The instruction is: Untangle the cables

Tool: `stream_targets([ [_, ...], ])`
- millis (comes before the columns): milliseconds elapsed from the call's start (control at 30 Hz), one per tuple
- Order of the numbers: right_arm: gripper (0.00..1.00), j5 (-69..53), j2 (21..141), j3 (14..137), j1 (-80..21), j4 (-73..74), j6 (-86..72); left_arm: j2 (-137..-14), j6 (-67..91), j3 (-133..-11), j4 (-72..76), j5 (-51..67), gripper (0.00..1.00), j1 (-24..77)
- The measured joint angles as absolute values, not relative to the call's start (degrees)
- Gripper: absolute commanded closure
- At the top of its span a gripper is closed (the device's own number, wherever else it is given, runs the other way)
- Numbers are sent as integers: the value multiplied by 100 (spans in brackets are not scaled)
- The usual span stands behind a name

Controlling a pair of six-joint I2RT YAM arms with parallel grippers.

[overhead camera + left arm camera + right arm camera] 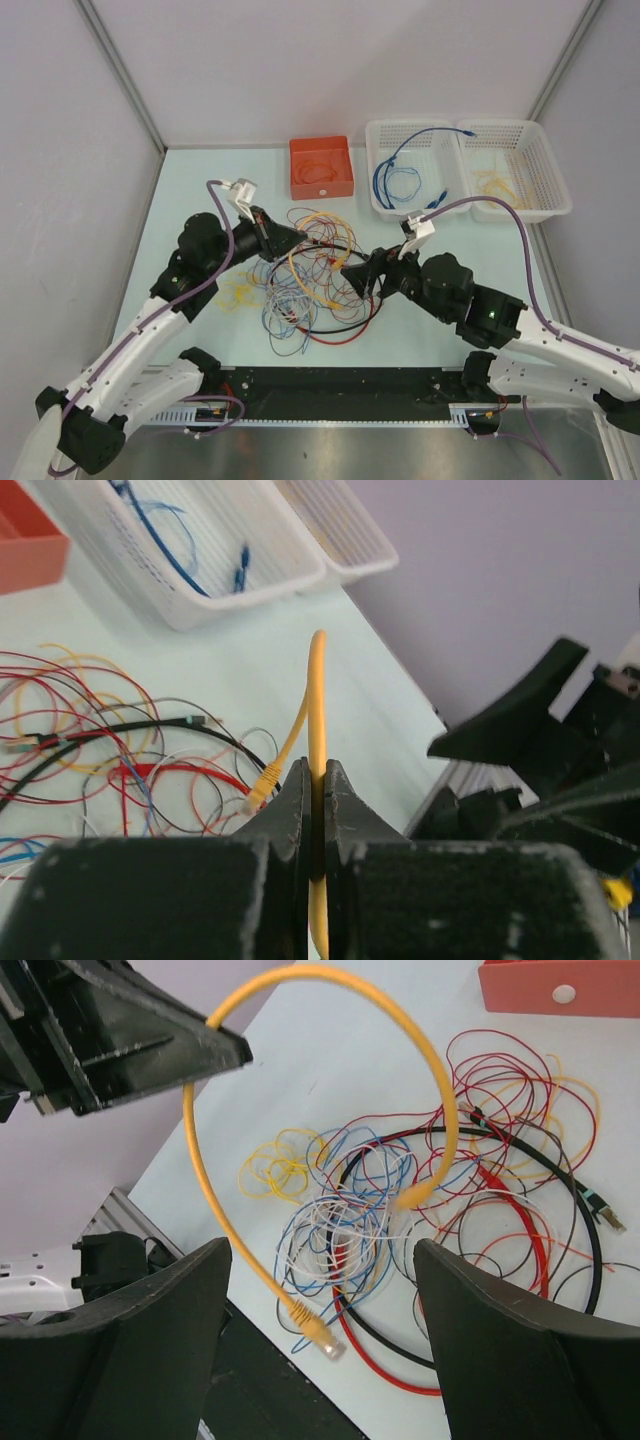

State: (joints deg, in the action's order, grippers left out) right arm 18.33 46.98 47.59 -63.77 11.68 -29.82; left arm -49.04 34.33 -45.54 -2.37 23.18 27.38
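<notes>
Cables (310,285) tangled in heap on bench (200,175), middle. Left jaws closed on yellow cable (318,680); right jaws wide open. Orange box (294,170): orange wire (318,166). Left white basket (373,165): blue cable (395,178). Right white basket (556,172): yellow wires (495,180).

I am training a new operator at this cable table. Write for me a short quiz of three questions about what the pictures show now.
1. True or false: the left gripper is shut on a yellow cable.
2. Which colour of cable lies in the white basket next to the orange bin? A red; B blue; C black.
3. Fill the gap: the jaws of the right gripper stand ___.
Key: 1 true; 2 B; 3 open.
</notes>
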Motion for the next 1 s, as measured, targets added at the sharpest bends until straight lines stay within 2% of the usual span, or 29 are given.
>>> stream_targets([
  [167,21,1772,4722,4825,-6289,1164,-2875,-4869,3188,-4554,-421,2445,99,3037],
  [200,21,1774,4705,4827,-6267,1166,-2858,-4836,3140,-4554,-451,2443,93,3059],
  [233,21,1776,4657,4827,-6241,1186,-2836,-4807,3114,-4554,-480,2438,68,3076],
  [267,21,1776,4633,4827,-6217,1188,-2832,-4797,3085,-4552,-517,2434,55,3094],
  [300,21,1776,4584,4827,-6176,1192,-2818,-4801,3015,-4552,-552,2423,38,3120],
  [467,21,1776,4399,4849,-5986,1251,-2797,-4995,2893,-4515,-1061,1949,2,3240],
  [600,21,1798,4368,4858,-5933,1354,-2799,-4987,2842,-4488,-1500,1205,1,3251],
  [733,21,1824,4372,4860,-5909,1542,-2799,-5000,2856,-4436,-1831,556,4,3251],
  [1000,21,1835,4609,4860,-5874,1651,-2805,-5566,2982,-4056,-1824,158,11,3251],
])
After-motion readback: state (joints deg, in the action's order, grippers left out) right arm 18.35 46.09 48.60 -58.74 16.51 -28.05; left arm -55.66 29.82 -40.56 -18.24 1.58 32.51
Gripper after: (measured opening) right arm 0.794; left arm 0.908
